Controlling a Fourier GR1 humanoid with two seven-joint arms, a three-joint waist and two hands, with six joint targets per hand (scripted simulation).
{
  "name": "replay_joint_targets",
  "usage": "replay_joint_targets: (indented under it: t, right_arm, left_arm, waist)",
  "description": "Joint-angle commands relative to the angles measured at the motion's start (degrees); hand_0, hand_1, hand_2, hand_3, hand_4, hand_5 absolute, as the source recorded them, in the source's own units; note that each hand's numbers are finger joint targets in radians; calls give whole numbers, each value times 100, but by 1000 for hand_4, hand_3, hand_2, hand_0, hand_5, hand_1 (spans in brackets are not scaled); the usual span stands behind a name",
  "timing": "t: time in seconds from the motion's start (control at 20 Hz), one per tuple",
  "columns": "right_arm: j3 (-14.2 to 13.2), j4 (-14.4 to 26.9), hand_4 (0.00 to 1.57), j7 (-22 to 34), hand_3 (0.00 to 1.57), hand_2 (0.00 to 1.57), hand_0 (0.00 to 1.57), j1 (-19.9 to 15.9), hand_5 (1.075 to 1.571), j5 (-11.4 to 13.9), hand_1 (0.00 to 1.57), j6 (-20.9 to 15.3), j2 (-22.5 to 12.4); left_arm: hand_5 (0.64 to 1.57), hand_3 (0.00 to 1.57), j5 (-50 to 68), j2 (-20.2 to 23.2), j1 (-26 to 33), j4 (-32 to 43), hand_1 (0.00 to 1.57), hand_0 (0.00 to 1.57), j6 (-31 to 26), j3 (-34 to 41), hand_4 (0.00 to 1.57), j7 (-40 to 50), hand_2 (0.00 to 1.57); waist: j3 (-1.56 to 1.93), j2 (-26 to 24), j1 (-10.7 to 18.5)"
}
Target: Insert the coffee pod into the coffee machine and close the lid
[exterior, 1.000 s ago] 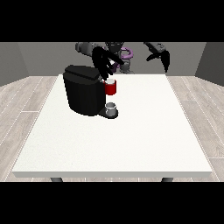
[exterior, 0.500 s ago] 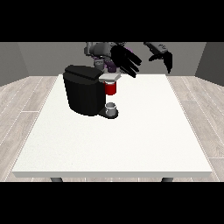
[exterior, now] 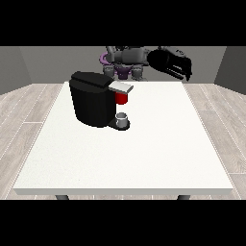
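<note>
The black coffee machine [exterior: 93, 103] stands on the left half of the white table [exterior: 144, 158]. Its grey lid [exterior: 121, 87] lies flat over a red part [exterior: 122, 98], and a small grey cup [exterior: 123, 119] sits below on the machine's base. I see no separate coffee pod. Both hands hang in the air over the table's far right corner, away from the machine. One hand [exterior: 161, 60] is just right of the robot's torso. The hand at the view's right [exterior: 184, 67] is beside it, its fingers hanging down and holding nothing.
The robot's grey and purple torso [exterior: 126, 60] stands behind the table's far edge. Wood-patterned floor surrounds the table on all sides.
The hand that hovered over the machine's lid has swung away to the view's right and risen. The grey lid now lies flat over the red part.
</note>
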Motion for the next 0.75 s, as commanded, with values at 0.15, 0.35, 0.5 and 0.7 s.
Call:
replay_joint_targets:
  t: [0.15,0.35,0.5,0.7]
  right_arm:
    - [16,612,0,-552,0,0,0,-436,1571,-4,0,-67,277]
    - [231,491,0,-1144,0,0,0,-8,1571,-115,0,47,716]
    - [566,294,219,-1488,0,0,0,386,1571,-22,0,-94,1227]
    - [1042,78,259,-1737,0,0,0,1203,1571,-243,0,42,1725]
  left_arm:
    - [1571,0,16,-48,-85,-232,0,0,-10,-106,246,251,0]
    - [1571,0,6,-107,440,-237,0,0,63,-113,266,263,0]
    - [1571,0,100,9,672,-34,0,0,162,207,266,57,0]
    - [1571,0,239,200,1120,160,0,0,49,440,266,44,0]
  waist:
    - [-14,-15,-95]
    - [-13,-386,-409]
    - [-14,-610,-773]
    - [-13,-1225,-1229]
